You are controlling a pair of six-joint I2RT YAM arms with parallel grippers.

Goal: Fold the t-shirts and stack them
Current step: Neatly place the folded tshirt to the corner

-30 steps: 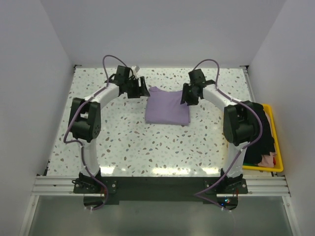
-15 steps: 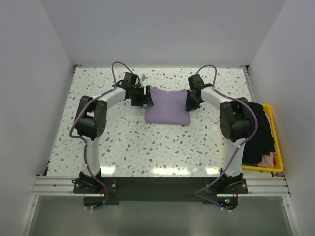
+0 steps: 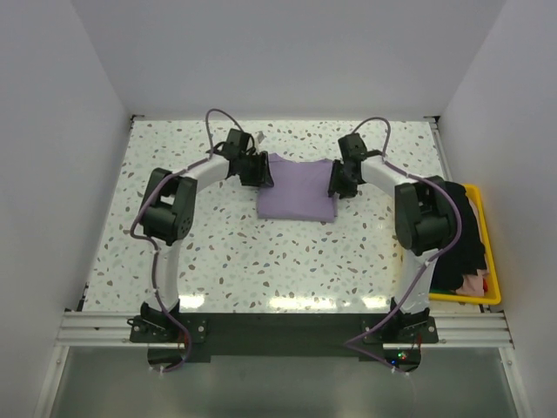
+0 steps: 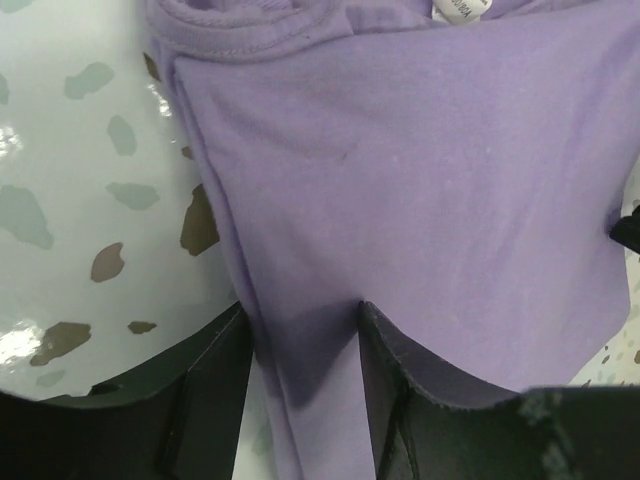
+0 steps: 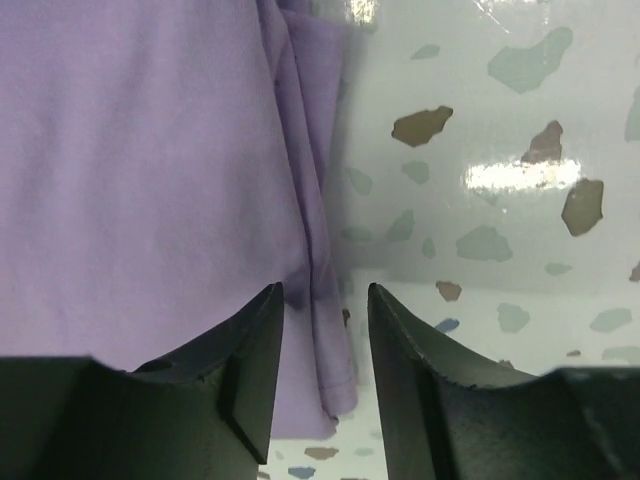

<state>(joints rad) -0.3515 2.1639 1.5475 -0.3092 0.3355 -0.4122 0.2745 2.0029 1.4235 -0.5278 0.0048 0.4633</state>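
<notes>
The lavender t-shirt [image 3: 296, 189] lies folded in a rough rectangle on the far middle of the table. My left gripper [image 3: 261, 170] is open and straddles its left edge; the left wrist view shows the purple cloth [image 4: 400, 180] running between the fingers, with the neck label [image 4: 460, 10] at the top. My right gripper [image 3: 335, 178] is open and straddles the shirt's right edge [image 5: 320, 250]. The black t-shirt [image 3: 466, 235] lies bunched in the bin at the right.
A yellow plastic bin [image 3: 487, 296] stands at the table's right edge, holding dark clothes and something pink [image 3: 473, 284]. The terrazzo table [image 3: 287, 261] is walled by white panels at the back and sides.
Both grippers have come down, the left one inward and the right one slightly outward, from beside the shirt's far corners onto its left and right edges. The shirt has kept its shape and place.
</notes>
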